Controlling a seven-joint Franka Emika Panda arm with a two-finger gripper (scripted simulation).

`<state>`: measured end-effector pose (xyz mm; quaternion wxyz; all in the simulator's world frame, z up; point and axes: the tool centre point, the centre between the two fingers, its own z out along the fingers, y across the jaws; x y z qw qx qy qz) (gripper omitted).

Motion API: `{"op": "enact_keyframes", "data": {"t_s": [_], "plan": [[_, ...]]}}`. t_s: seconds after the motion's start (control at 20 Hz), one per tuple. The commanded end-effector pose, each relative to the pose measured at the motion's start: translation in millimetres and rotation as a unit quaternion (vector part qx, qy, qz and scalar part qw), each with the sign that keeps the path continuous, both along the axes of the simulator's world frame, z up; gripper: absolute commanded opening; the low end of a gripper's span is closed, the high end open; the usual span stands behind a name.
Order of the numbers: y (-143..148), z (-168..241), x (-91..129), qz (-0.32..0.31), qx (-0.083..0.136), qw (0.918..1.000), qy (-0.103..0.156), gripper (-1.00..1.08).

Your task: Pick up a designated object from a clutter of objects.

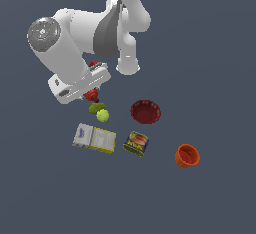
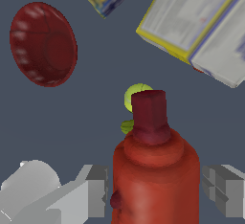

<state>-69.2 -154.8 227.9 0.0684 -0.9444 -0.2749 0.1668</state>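
The designated object point(image 2: 155, 170) is a bright red bottle-like thing with a darker square stub on its far end. It fills the space between my gripper point(image 2: 155, 192) fingers. The grey fingers point(image 2: 98, 189) stand on either side of it with a thin gap each, so the gripper is open around it. In the exterior view the red thing point(image 1: 92, 96) pokes out under the white hand, and the gripper point(image 1: 93, 98) is just above the clutter of objects. The yellow-green ball point(image 1: 103, 115) and green piece point(image 1: 96, 108) lie right beside it.
A dark red ribbed bowl point(image 1: 145, 111) sits toward the exterior view's right. A flat white-and-yellow box point(image 1: 94, 138) and a labelled tin point(image 1: 136, 143) lie nearer the front. An orange cup point(image 1: 187, 155) stands far right. The ball point(image 2: 136, 96) shows behind the stub.
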Motion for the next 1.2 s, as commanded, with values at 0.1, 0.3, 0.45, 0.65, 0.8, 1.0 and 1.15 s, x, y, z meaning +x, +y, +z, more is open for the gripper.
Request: {"op": "enact_keyframes", "data": {"t_s": [0.1, 0.3, 0.45, 0.65, 0.8, 1.0, 1.15], "plan": [[15.7, 52.8, -6.2, 0.000, 0.000, 1.0000, 0.000, -1.00], [27.9, 93.2, -10.5, 0.000, 0.000, 1.0000, 0.001, -1.00], [35.6, 118.5, -12.7, 0.001, 0.001, 1.0000, 0.001, -1.00], [43.3, 144.4, -14.6, 0.001, 0.001, 1.0000, 0.001, -1.00], [47.2, 157.8, -15.1, 0.001, 0.001, 1.0000, 0.002, -1.00], [50.2, 168.2, -15.2, 0.001, 0.001, 1.0000, 0.002, -1.00], [50.9, 170.5, -15.3, 0.001, 0.001, 1.0000, 0.002, -1.00]]}}
